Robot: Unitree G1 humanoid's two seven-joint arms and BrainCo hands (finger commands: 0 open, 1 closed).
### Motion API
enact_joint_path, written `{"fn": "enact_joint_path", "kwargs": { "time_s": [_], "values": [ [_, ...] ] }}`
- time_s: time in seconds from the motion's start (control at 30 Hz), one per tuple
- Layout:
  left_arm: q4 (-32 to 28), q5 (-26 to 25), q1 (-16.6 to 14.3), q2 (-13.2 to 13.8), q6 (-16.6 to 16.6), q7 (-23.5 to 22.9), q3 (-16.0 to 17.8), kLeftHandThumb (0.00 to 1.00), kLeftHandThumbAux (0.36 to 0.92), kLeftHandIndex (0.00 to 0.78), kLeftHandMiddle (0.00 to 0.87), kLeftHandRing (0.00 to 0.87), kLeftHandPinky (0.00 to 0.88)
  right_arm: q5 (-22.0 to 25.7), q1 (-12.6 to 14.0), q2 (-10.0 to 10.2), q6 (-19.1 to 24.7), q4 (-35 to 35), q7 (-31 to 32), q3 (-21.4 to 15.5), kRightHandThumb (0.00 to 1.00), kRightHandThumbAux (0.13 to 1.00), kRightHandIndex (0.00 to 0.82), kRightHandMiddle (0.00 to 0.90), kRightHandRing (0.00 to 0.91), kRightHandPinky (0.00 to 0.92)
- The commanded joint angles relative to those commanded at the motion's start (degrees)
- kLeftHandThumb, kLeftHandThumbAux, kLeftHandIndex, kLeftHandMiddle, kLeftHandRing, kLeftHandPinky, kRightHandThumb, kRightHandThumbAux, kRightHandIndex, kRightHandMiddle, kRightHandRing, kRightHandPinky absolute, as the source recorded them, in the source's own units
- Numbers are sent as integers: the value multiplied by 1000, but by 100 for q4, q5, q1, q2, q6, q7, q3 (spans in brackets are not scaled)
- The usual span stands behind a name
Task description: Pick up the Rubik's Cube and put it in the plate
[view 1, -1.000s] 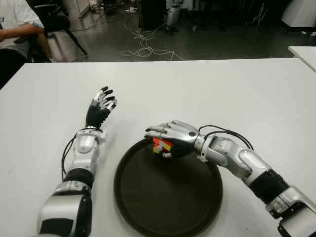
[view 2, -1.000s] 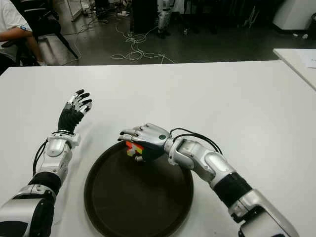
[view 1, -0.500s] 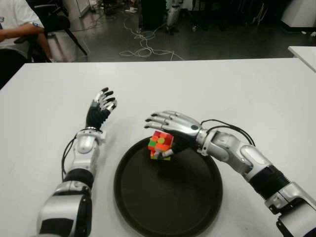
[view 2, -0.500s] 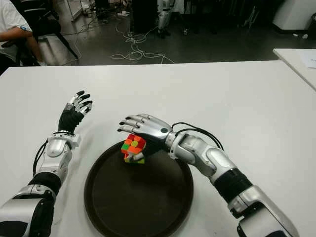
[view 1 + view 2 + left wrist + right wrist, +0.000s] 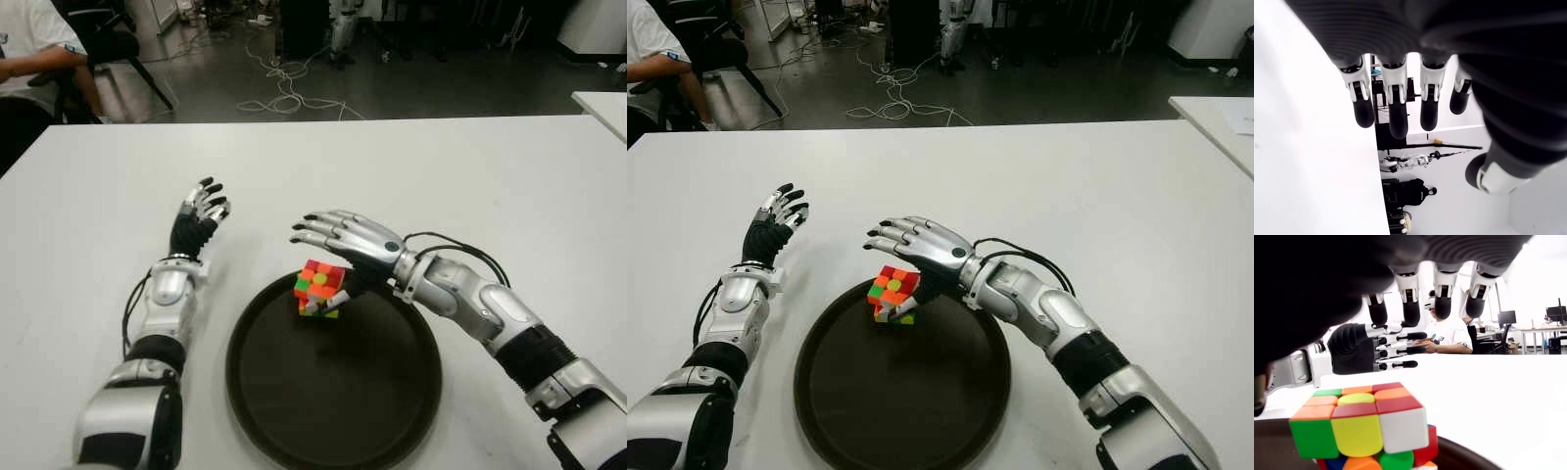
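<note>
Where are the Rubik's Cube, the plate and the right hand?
Rubik's Cube [image 5: 319,287], left eye view, top face.
Plate [image 5: 343,392], left eye view, dark floor.
Right hand [image 5: 355,247], left eye view, back of hand.

Seemingly bare table [image 5: 470,176] around plate [image 5: 333,411]
</note>
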Motion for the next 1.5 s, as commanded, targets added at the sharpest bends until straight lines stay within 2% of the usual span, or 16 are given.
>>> {"fn": "enact_joint_path", "kwargs": {
  "time_s": [0.37, 0.5, 0.6, 0.73, 0.83, 0.87, 0.97, 1.0, 1.03, 1.1, 1.17, 1.23, 1.3, 1.33, 1.4, 1.5],
  "values": [
    [-21, 44, 11, 7, -123, -7, -39, 356, 630, 77, 173, 161, 167, 101, -82, -39, 97, 70, 120, -92, 0, 424, 0, 0, 0, 0],
    [-12, 98, 4, 16, -144, 44, -71, 345, 629, 76, 167, 150, 139, 331, -371, -184, -54, 360, 256, -264, 0, 418, 0, 0, 0, 0],
    [-17, 99, 1, 2, -137, 52, -65, 344, 621, 76, 161, 151, 148, 759, -755, -509, -269, 555, 451, -627, 0, 412, 0, 0, 0, 0],
    [-48, 72, 8, -22, -148, 26, -44, 342, 612, 79, 158, 160, 179, 1002, -781, -527, -404, 611, 263, -890, 0, 408, 0, 0, 0, 0],
    [-73, 44, 7, -37, -155, 3, -27, 348, 617, 82, 160, 167, 191, 1177, -869, -262, -716, 1072, -905, -1320, 0, 421, 0, 0, 0, 16],
    [-82, 35, 10, -40, -151, -4, -22, 349, 618, 82, 160, 167, 192, 1285, -1046, -203, -1036, 1468, -1444, -1527, 0, 425, 0, 0, 0, 22],
    [-87, 18, 12, -42, -139, -19, -14, 349, 627, 78, 154, 163, 186, 1456, -1370, -190, -1775, 2237, -2444, -1878, 34, 498, 29, 104, 119, 166],
    [-86, 12, 11, -44, -135, -27, -11, 349, 630, 77, 152, 161, 185, 1462, -1340, -206, -1966, 2326, -2767, -1992, 47, 517, 42, 136, 156, 212],
    [-86, 8, 11, -45, -132, -32, -8, 350, 633, 76, 150, 159, 184, 1450, -1326, -220, -2109, 2405, -3009, -2060, 59, 531, 54, 158, 180, 238],
    [-101, 5, 20, -52, -121, -43, -9, 353, 639, 71, 143, 154, 180, 1644, -1366, -46, -2186, 2775, -3449, -2280, 88, 573, 118, 242, 268, 319],
    [-112, 10, 24, -56, -107, -35, -13, 354, 642, 69, 141, 151, 179, 1932, -1404, 132, -2155, 2998, -3543, -2463, 102, 610, 176, 297, 321, 360],
    [-118, 11, 25, -56, -102, -32, -14, 354, 643, 67, 139, 149, 177, 1984, -1452, 171, -2216, 3134, -3612, -2499, 114, 640, 220, 336, 357, 387],
    [-126, 24, 25, -56, -102, -11, -20, 353, 644, 66, 140, 148, 172, 3309, -1435, 550, -1700, 3781, -2389, -3131, 119, 660, 262, 374, 399, 433],
    [-126, 29, 21, -54, -100, -1, -22, 352, 647, 66, 141, 147, 167, 4036, -1482, 780, -1251, 4072, -1665, -3547, 123, 672, 289, 400, 430, 467],
    [-113, 40, 16, -51, -107, 19, -24, 352, 650, 67, 142, 146, 162, 4973, -1607, 1035, -451, 4383, -731, -4165, 129, 684, 318, 430, 464, 503],
    [-97, 54, 6, -48, -123, 46, -27, 357, 659, 67, 145, 146, 161, 5621, -1754, 1098, 464, 4723, -96, -4727, 131, 696, 351, 474, 521, 567]
  ]
}}
